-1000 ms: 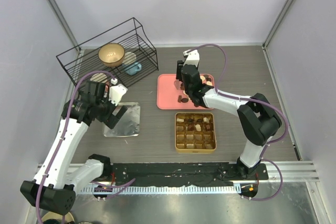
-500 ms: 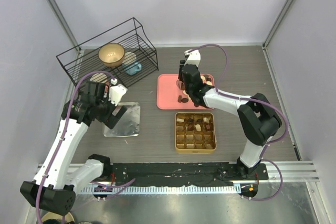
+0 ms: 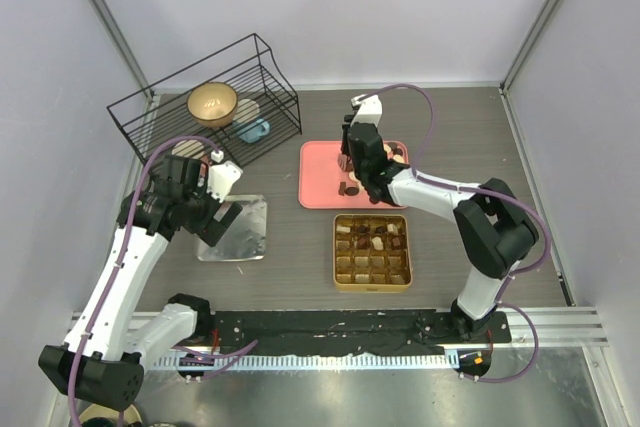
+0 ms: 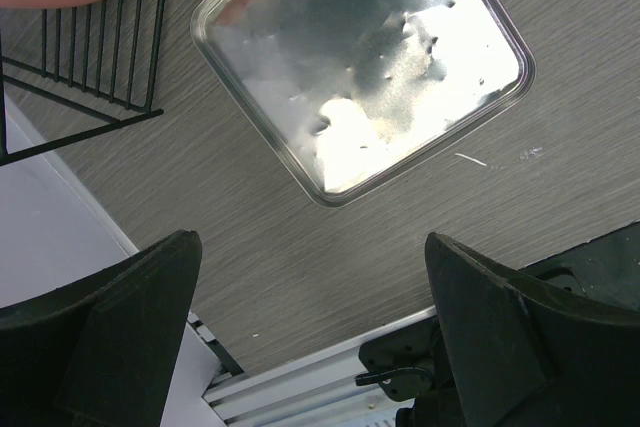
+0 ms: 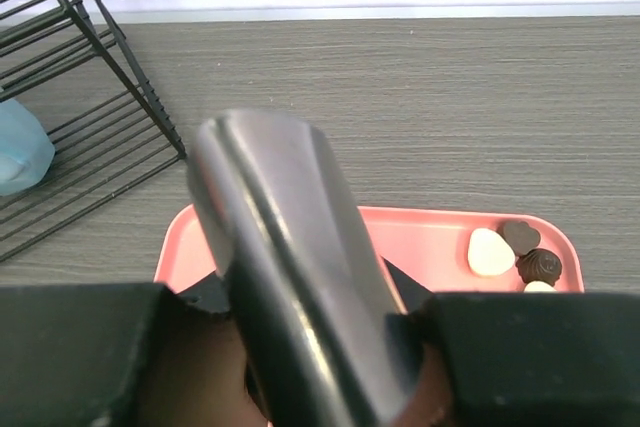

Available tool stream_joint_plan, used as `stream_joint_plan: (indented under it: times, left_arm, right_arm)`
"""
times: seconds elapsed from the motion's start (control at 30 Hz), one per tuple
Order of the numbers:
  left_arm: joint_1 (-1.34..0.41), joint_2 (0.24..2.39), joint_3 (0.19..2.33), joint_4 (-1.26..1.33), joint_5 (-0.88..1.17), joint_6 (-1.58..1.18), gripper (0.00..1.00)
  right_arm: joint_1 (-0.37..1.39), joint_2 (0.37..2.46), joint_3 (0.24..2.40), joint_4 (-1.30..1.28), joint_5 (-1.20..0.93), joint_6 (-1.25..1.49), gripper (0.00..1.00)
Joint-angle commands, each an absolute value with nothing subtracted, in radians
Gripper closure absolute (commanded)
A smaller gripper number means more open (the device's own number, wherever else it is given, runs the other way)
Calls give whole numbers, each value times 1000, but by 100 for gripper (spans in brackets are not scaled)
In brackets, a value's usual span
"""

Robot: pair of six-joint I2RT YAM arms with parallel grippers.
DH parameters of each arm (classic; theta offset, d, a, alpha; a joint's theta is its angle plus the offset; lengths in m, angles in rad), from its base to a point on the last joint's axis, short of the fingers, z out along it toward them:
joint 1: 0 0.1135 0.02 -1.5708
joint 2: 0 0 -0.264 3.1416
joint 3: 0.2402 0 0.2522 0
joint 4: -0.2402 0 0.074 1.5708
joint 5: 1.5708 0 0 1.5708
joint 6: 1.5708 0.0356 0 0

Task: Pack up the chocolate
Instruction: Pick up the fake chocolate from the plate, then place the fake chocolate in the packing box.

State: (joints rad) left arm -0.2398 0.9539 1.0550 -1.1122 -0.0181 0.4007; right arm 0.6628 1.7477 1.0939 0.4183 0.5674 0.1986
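On the grey table [image 3: 450, 127], over the flat pink tray [image 3: 318, 175], the right end effector [image 3: 349, 167] clenches a grey metal tool [image 5: 290, 277], with small brown chocolates [image 5: 520, 236] lying to its right.

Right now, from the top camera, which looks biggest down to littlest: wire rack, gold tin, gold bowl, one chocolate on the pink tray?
1. wire rack
2. gold tin
3. gold bowl
4. chocolate on the pink tray, by far the littlest

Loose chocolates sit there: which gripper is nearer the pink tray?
Right. The right gripper is over the pink tray; the left gripper hangs by the silver tray, off to its left.
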Motion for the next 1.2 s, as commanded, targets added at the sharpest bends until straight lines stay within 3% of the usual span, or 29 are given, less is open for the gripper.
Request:
stream_joint_plan:
  times: [0.0,0.6,0.83,1.17]
  left_arm:
    - [-235,936,1057,-1106,-23,405,0]
    - [-233,946,1071,-1103,23,382,0]
    - [-233,959,1069,-1100,23,374,0]
    - [-235,1009,1081,-1080,54,357,0]
  right_arm:
    - [661,1631,1126,394,522,186,89]
    - [698,961,959,-145,244,293,94]
    - [715,815,963,-405,101,340,98]
    - [736,709,873,-413,-44,377,97]
